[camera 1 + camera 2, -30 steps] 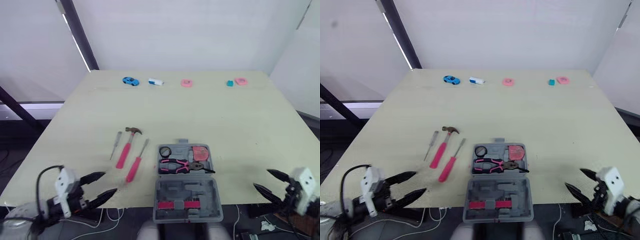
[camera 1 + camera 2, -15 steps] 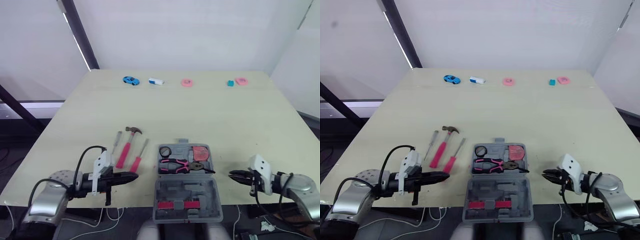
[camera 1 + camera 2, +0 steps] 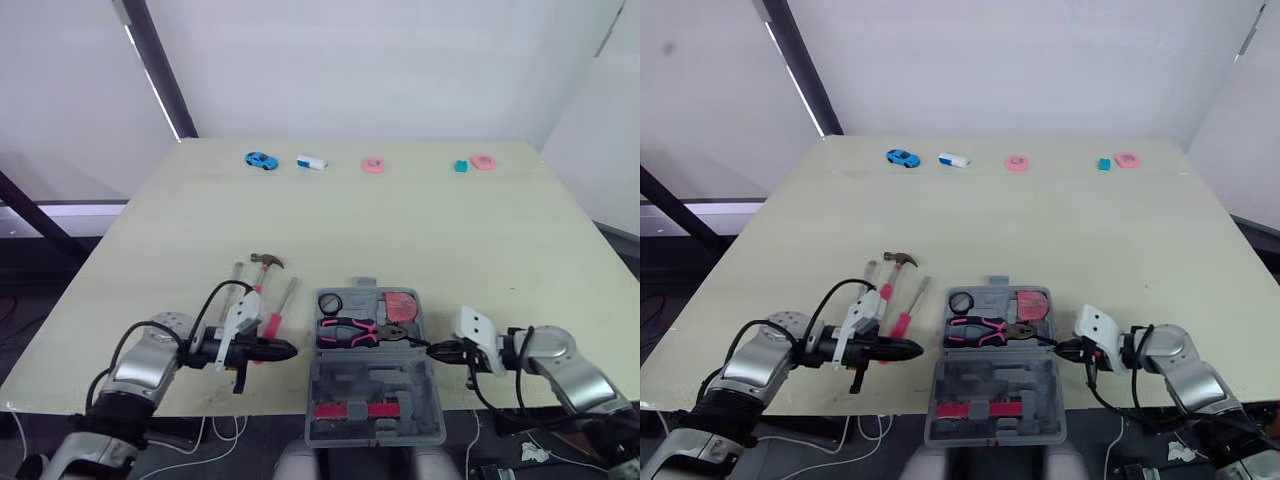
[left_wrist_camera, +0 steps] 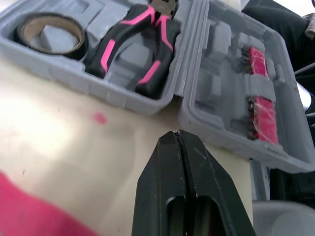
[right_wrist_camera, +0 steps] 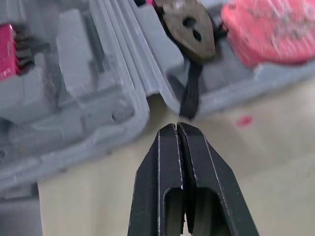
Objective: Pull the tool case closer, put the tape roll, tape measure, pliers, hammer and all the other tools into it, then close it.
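The grey tool case (image 3: pixel 375 385) lies open at the table's front edge. Its far half holds the black tape roll (image 3: pixel 330 302), the pink-and-black pliers (image 3: pixel 358 332) and the red tape measure (image 3: pixel 402 305). Its near half holds a pink bit strip (image 3: pixel 349 408). Left of the case lie the pink-handled hammer (image 3: pixel 256 288), a pink screwdriver (image 3: pixel 273 318) and a small grey screwdriver (image 3: pixel 233 285). My left gripper (image 3: pixel 290 350) is shut and empty, its tip just left of the case's hinge (image 4: pixel 176 133). My right gripper (image 3: pixel 432 350) is shut and empty, just right of the case by the pliers' nose (image 5: pixel 189 24).
Along the far edge sit a blue toy car (image 3: pixel 261 161), a white-and-blue item (image 3: pixel 311 163), two pink rolls (image 3: pixel 373 166) (image 3: pixel 483 162) and a teal block (image 3: pixel 460 167). The case's near half overhangs the table's front edge (image 3: pixel 200 405).
Both grippers have shut and swung inward from the table's front corners to either side of the case. The tools and case have not moved.
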